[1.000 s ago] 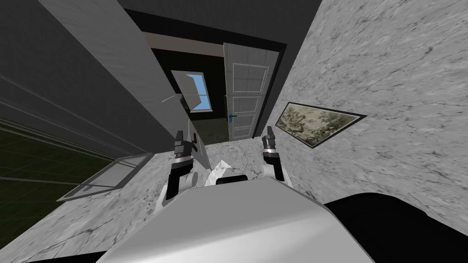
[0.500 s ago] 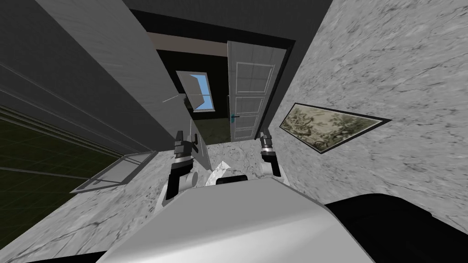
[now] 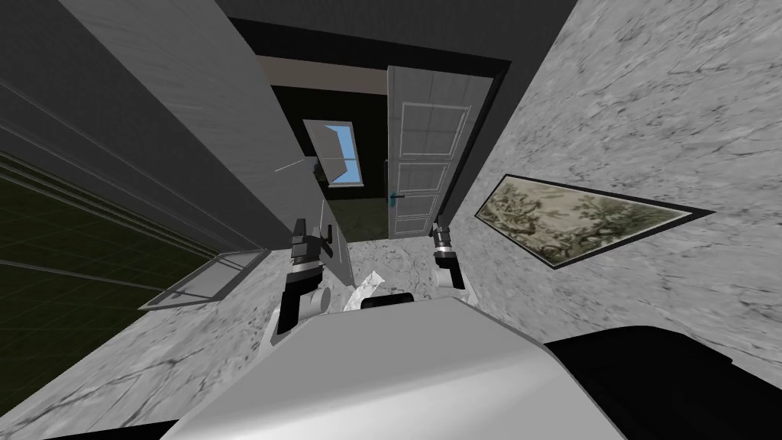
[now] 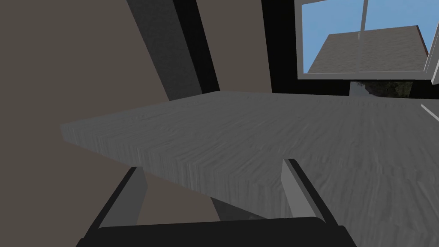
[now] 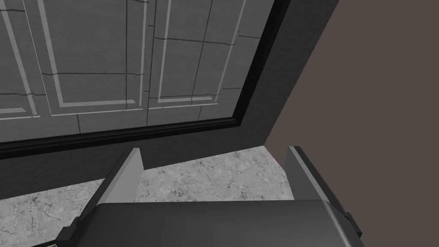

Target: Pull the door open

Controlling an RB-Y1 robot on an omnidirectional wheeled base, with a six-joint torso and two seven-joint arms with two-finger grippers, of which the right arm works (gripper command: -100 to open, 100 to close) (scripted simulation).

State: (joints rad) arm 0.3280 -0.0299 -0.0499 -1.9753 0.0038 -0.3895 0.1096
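Both claws spread wide, the door handle not yet taken

The right gripper (image 5: 213, 149) is fully open and holds nothing. It sits beside the grey marbled wall near the side of the dark door frame (image 5: 253, 85), probably ready for a grasp. Beyond it the pale grey panelled door (image 3: 418, 145) stands ajar, its small teal lever handle (image 3: 395, 197) on the free edge, well apart from the blades. The left gripper (image 4: 213, 165) is also open, straddling the edge of a grey wood-grained slab (image 4: 257, 137); I cannot tell if it touches. That slab stands on the left, opposite the door's hinge side.
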